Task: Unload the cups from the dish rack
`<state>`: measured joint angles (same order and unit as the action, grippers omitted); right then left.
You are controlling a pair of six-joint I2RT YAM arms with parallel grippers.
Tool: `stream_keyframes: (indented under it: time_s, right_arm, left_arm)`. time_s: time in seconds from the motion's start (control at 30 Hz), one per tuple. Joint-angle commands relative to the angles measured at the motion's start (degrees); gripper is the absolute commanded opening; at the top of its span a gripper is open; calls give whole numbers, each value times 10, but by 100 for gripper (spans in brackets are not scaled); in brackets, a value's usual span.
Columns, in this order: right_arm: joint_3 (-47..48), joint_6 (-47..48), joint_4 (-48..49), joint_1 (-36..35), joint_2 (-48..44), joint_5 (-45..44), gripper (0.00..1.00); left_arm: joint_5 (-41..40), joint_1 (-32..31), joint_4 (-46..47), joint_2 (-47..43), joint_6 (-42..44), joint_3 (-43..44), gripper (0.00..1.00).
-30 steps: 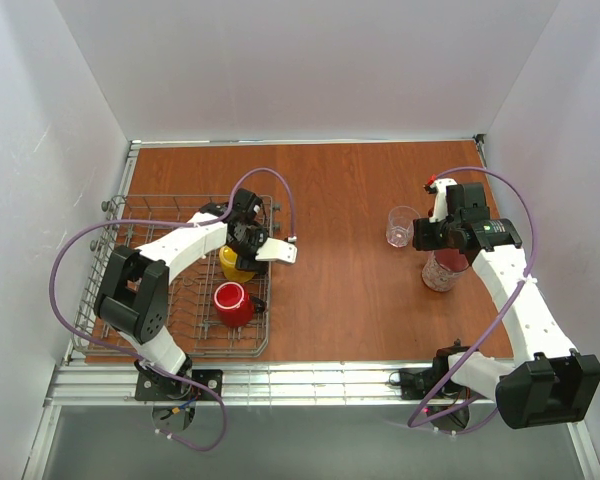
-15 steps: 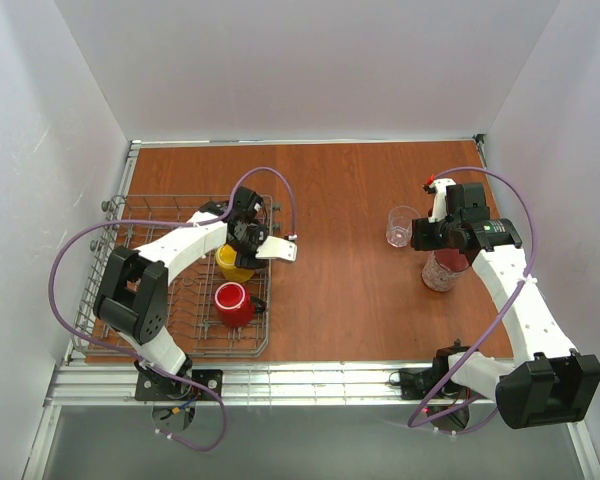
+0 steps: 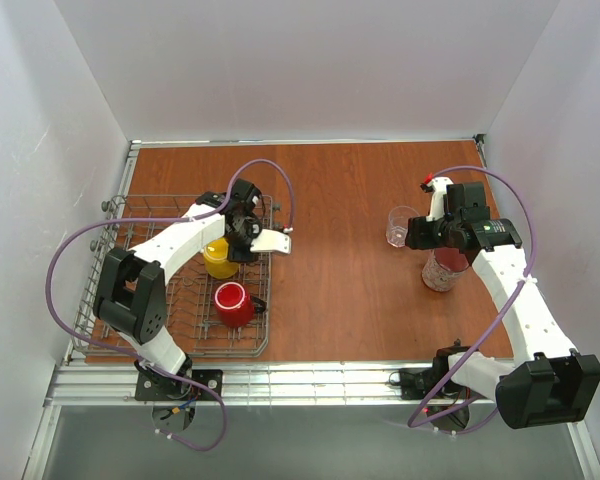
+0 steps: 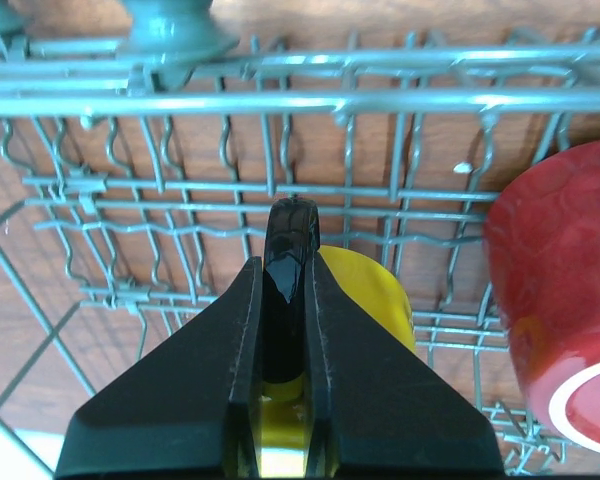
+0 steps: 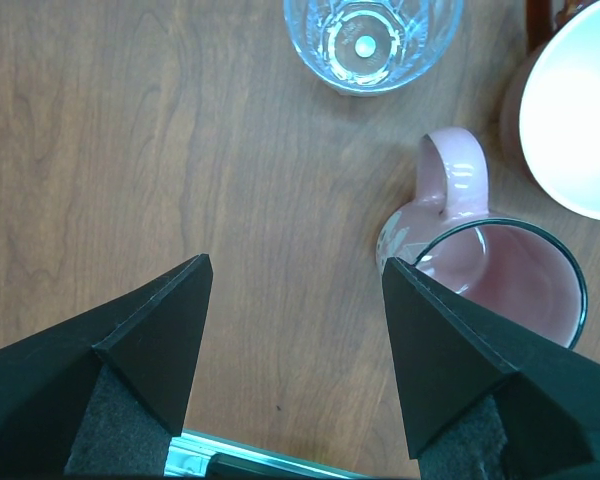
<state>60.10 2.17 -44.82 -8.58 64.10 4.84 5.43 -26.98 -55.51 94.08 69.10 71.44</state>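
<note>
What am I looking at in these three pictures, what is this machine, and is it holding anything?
Two robot arms are bolted at the near edge of a wooden table. One picture looks down from above; the other two come from cameras on each wrist. The left gripper is shut on the yellow mug inside the grey wire dish rack, where a red mug also sits. The right gripper is open and empty above the table, near a pink mug, a white cup and a glass tumbler.

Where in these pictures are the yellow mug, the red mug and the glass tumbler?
yellow mug [image 3: 217, 260], top external view, its side.
red mug [image 3: 229, 297], top external view, its upturned base.
glass tumbler [image 5: 365, 45], right wrist view, its base centre.
</note>
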Motion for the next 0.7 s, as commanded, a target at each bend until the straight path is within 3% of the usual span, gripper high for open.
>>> stream_keyframes:
  time_s: [0.0, 0.2, 0.43, 0.6, 0.67]
  right_arm:
    - [20, 5, 14, 2, -9, 24, 65]
    - [40, 2, 18, 2, -10, 60, 65]
    - [54, -5, 52, 2, -7, 161, 65]
    - [61, -5, 76, 1, -10, 221, 65]
    - [56, -16, 119, 1, -23, 275, 65]
  left_arm:
    - [-72, 2, 3, -31, -19, 30, 0]
    - [-191, 1, 32, -20, -85, 106, 0]
    - [-212, 1, 42, -17, -186, 242, 0]
    - [-131, 1, 79, -38, -274, 290, 0]
    - [-35, 2, 90, -48, -331, 308, 0]
